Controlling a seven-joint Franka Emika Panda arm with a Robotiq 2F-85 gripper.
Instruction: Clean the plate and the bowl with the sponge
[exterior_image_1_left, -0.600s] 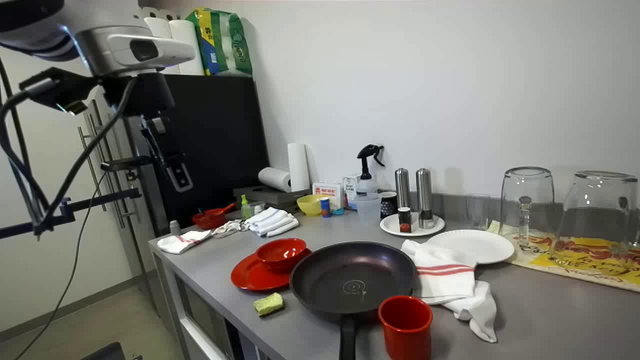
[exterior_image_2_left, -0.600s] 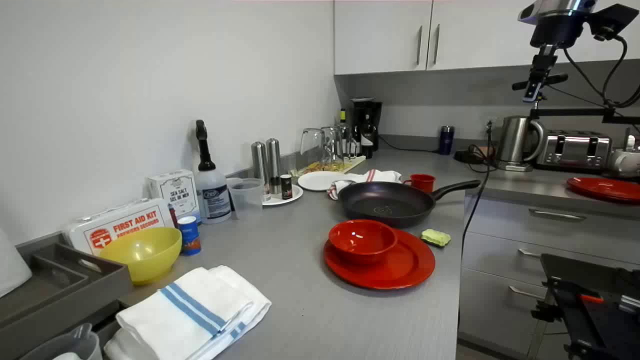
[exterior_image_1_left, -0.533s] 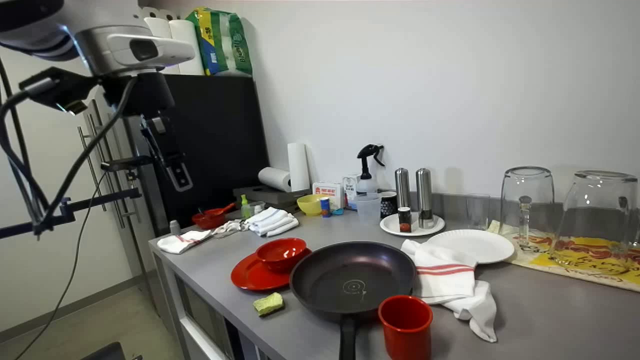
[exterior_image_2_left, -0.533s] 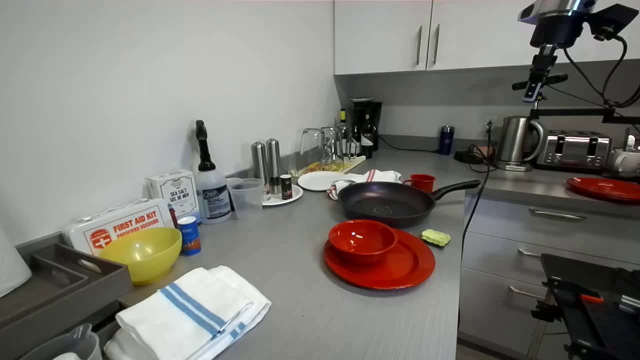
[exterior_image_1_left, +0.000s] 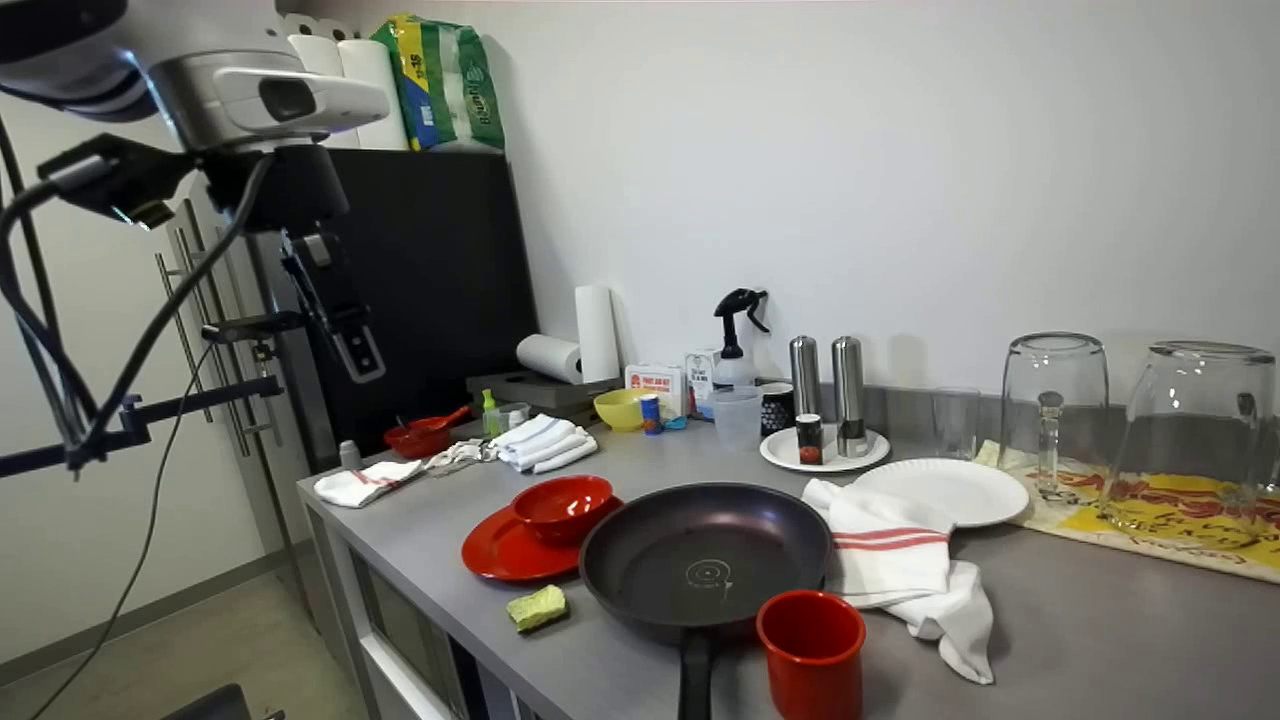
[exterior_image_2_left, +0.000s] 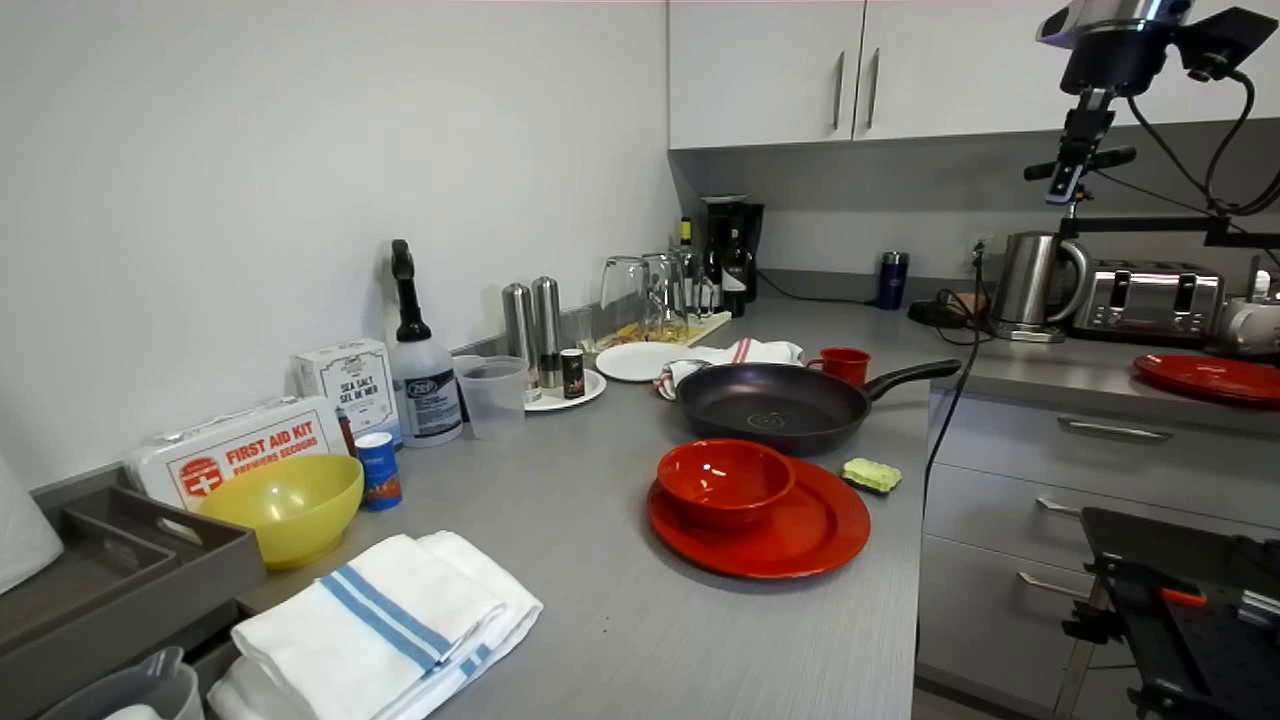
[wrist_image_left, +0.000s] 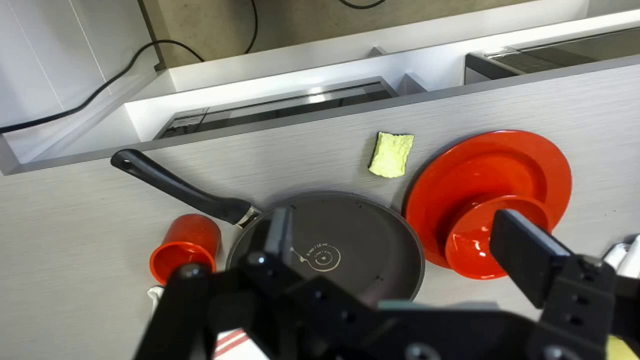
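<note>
While looking down past the fingers (wrist_image_left: 515, 255) in the wrist view, can see them spread wide apart, with a broad gap between. In both exterior views, can find them hanging high, well above the surface (exterior_image_2_left: 590, 560). Can see the red plate (wrist_image_left: 500, 162) lying flat on the surface, with the red bowl (wrist_image_left: 467, 245) resting upright on it, set off to one side. Would place the black frying pan (exterior_image_1_left: 700, 550) just beside the red plate, but cannot tell whether touching. Near both, can spot the yellow-green sponge (wrist_image_left: 391, 155) lying on the surface close to its edge, apart from plate and pan, showing a dark layer underneath. By the pan's handle (wrist_image_left: 182, 191), can see a red mug (exterior_image_1_left: 815, 665) standing upright. Beside the pan, can make out a crumpled white towel with red stripes (exterior_image_1_left: 890, 555), next to a white paper plate (exterior_image_1_left: 955, 492). Farther along, can pick out two steel grinders (exterior_image_1_left: 848, 390) near a small black shaker (exterior_image_2_left: 572, 374), plus a spray bottle (exterior_image_2_left: 427, 385). Can see a yellow bowl (exterior_image_2_left: 300, 525) in front of a first aid kit (exterior_image_2_left: 250, 440), near folded white towels with blue stripes (exterior_image_2_left: 360, 620).
</note>
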